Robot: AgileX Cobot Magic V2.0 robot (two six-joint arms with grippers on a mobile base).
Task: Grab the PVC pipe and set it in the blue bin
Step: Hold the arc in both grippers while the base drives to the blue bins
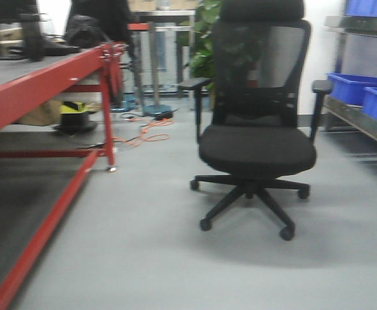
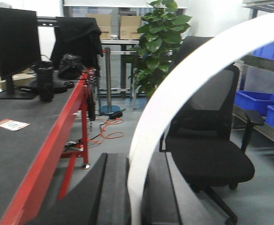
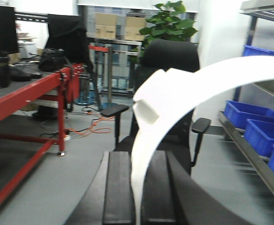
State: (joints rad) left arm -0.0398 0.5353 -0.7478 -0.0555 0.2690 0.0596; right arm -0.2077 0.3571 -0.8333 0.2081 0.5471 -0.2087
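Left gripper [image 2: 136, 161]: 2 black fingers [image 2: 113, 187] sit close together at the bottom of the left wrist view, with only a narrow gap between them. A white curved band [image 2: 188, 84] rises out of that gap and arcs to the upper right. Whether the fingers clamp it cannot be told.
Right gripper [image 3: 136, 157]: 2 black fingers [image 3: 118, 187] are also set narrow. A second white band [image 3: 231, 75], with a blocky lump partway along it, rises from the gap. Whether it is gripped cannot be told.
PVC pipe: a short, chunky white piece can be made out in the right wrist view, at the right gripper, against the white band above its fingers.
Blue bins [image 1: 353, 87]: on the metal shelf [image 1: 359, 119] at the right, well apart from both grippers.
Office chair [image 1: 256, 129]: black, standing on the grey floor [image 1: 143, 245] between the tabletop and the shelf.
Tabletop [image 1: 20, 77]: red-framed, at the left, carrying a monitor [image 2: 15, 44] and a dark bottle [image 2: 46, 79].
Plant [image 2: 160, 42]: green, behind the chair.
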